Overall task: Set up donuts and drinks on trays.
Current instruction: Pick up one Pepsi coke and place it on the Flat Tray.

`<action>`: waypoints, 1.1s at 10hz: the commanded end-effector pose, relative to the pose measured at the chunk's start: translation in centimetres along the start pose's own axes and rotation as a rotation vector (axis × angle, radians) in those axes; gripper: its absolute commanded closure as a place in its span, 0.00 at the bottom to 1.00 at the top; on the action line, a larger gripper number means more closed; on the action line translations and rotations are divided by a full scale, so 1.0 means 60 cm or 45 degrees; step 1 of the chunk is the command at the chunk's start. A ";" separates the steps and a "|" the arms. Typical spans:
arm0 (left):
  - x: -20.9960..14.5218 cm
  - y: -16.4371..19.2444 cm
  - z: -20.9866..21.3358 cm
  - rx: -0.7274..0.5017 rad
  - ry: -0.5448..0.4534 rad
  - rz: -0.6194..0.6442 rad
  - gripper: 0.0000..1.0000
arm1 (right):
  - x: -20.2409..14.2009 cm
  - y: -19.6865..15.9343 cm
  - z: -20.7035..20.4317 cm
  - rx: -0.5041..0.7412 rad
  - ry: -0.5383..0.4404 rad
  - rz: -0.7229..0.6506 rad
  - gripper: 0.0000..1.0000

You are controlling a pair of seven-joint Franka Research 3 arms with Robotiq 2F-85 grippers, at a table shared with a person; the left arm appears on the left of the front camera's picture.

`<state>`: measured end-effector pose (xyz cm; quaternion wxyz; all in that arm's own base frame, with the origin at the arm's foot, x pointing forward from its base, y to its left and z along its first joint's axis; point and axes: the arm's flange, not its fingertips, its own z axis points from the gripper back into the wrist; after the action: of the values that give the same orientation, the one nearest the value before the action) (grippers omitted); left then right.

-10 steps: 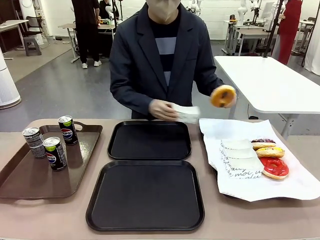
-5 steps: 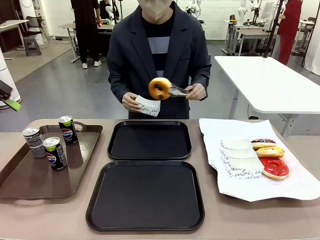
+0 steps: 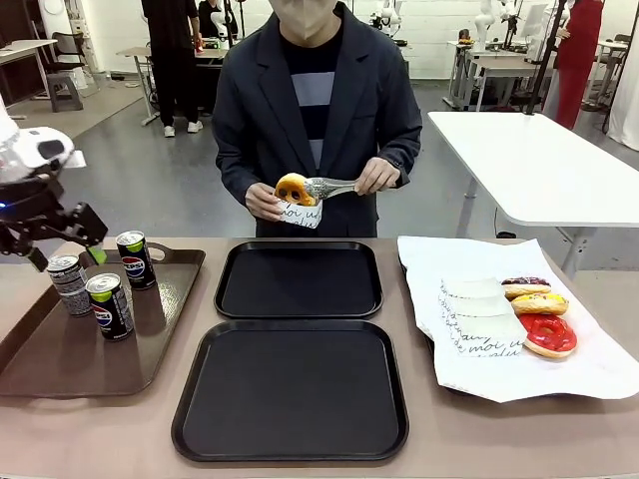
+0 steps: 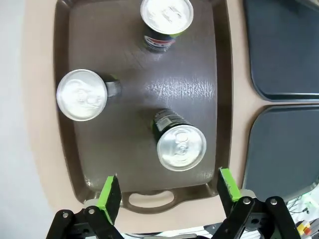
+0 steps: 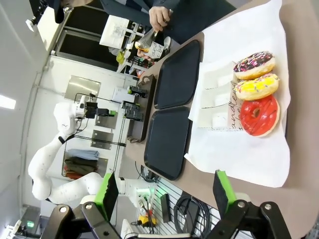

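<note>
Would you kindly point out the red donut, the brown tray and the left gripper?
red donut [image 3: 532, 337], front view, glazed ring left of its hole.
brown tray [image 3: 60, 369], front view, bare floor near its front rim.
left gripper [image 4: 168, 188], left wrist view, midway between its fingertips.

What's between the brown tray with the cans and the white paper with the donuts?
The far black tray and near black tray, both bare, in the front view.

Right hand open, three donuts on white paper, two black trays
</note>
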<state>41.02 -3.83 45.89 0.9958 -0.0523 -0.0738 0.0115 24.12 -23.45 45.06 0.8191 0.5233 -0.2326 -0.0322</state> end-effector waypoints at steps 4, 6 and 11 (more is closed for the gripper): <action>-0.007 -0.066 -0.054 0.201 -0.018 -0.063 0.00 | 0.005 -0.001 0.000 0.032 -0.021 0.025 0.00; -0.008 -0.065 -0.043 0.159 0.006 -0.095 0.00 | 0.005 -0.001 0.000 0.032 -0.021 0.025 0.00; -0.008 -0.065 -0.043 0.159 0.006 -0.095 0.00 | 0.005 -0.001 0.000 0.032 -0.021 0.025 0.00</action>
<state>41.06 -7.92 43.57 0.9969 0.0104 -0.0757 -0.0213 24.21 -23.38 45.13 0.8184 0.5239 -0.2339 -0.0321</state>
